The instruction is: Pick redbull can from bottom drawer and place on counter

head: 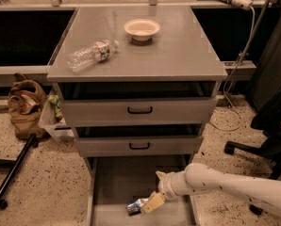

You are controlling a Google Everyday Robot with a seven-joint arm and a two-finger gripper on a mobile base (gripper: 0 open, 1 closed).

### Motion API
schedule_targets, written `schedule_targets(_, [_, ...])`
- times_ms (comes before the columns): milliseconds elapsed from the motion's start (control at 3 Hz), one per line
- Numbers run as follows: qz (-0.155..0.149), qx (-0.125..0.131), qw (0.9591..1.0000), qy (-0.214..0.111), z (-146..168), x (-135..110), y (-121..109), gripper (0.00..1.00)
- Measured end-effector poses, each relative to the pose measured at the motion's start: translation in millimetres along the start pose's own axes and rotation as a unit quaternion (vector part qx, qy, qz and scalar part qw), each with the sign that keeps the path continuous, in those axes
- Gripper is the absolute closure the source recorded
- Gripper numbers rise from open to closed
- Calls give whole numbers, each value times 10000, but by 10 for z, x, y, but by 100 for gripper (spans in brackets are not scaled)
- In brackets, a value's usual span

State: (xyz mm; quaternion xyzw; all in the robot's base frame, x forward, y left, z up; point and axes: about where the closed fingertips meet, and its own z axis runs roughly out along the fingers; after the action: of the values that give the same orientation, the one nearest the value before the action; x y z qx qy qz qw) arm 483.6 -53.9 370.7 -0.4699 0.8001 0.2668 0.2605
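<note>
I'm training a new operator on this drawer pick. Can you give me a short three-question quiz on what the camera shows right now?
1. True or false: the redbull can lies on the floor of the open bottom drawer.
2. What lies on its side on the counter? A) a mug B) a water bottle C) a sponge
3. Where is the gripper?

Key
1. True.
2. B.
3. Down inside the bottom drawer, right beside the redbull can.
</note>
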Motion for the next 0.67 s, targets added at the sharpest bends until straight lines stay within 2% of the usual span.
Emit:
schedule_targets(333, [0, 0, 10000, 0, 0, 0, 0, 0])
schedule_targets(667, [-172, 83, 9998, -1, 105, 46, -70, 0])
